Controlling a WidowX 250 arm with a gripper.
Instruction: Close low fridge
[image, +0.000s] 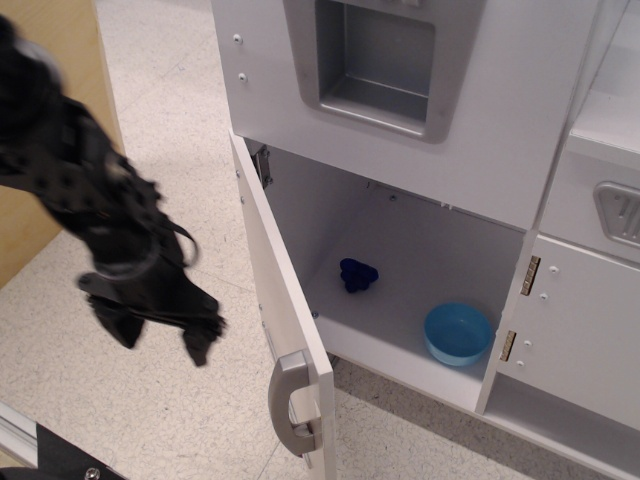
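The low fridge (400, 240) stands open, its white interior showing. Its flat white door (283, 300) swings out toward me, edge-on, with the grey bar handle (287, 400) at its lower end and a silver hinge (263, 163) at the top. My black gripper (160, 338) hangs open and empty over the floor, to the left of the door's outer face and apart from it. Its two fingers (197, 345) point down.
Inside the fridge lie a dark blue object (357, 274) and a light blue bowl (458, 333). Above is the white panel with a grey recessed dispenser (378, 60). A smaller white cabinet door (575, 335) is at right. A wooden panel (50, 140) stands at left.
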